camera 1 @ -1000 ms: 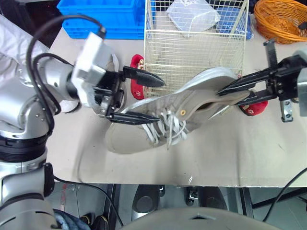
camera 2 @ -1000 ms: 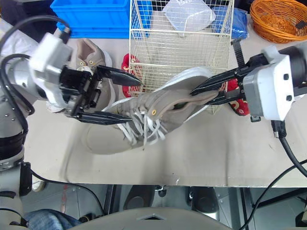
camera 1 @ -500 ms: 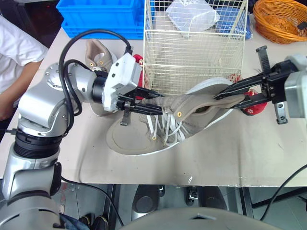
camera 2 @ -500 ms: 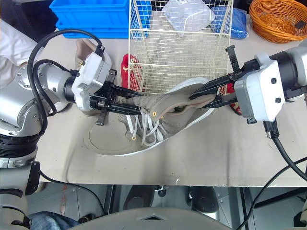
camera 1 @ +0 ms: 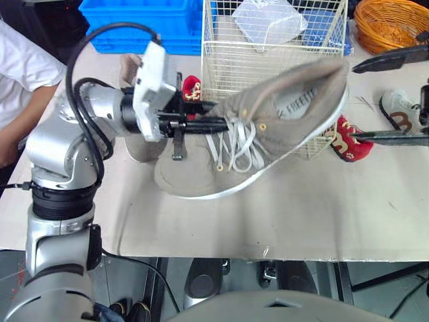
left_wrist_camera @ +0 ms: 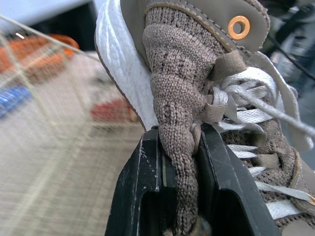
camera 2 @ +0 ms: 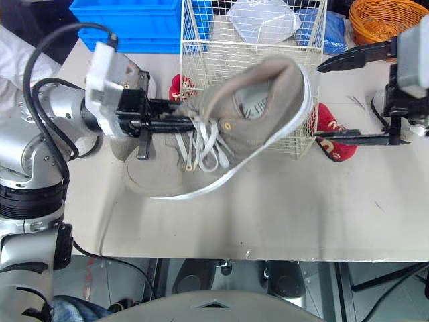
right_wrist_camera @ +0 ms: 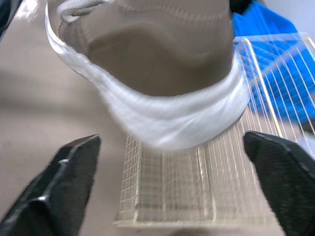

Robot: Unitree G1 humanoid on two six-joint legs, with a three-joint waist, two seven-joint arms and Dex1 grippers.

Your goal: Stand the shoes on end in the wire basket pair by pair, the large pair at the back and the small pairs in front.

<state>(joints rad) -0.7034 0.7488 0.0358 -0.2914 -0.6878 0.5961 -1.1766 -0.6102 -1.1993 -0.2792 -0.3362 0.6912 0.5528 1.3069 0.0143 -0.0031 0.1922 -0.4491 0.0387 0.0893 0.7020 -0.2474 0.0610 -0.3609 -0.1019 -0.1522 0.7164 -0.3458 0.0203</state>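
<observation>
Left tool (camera 1: 201, 123) clamped on big shoe (camera 1: 288, 114) tongue; shoe hangs heel-high before the basket (camera 1: 228, 67) near wall. Right tool (right_wrist_camera: 170, 167) spread apart, right. I'd lift clear of rim, then lower at far side.

grey shoes (camera 1: 295, 100) (camera 1: 129, 67) 2 | red shoes (camera 1: 192, 87) (camera 1: 348, 146) 2 | white shoes 2 | wire basket (camera 1: 268, 45) 1 | wicker basket (camera 1: 389, 30) 1 | crate (camera 1: 141, 27) 1

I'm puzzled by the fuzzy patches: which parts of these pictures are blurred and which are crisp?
Left wrist view: the knitted tongue of the large shoe, clamped in the left pincer, is crisp; the wire basket behind is out of focus. Right wrist view: the shoe's heel is smeared beyond the open right pincer. Left eye view: the heel end blurs too.
</observation>
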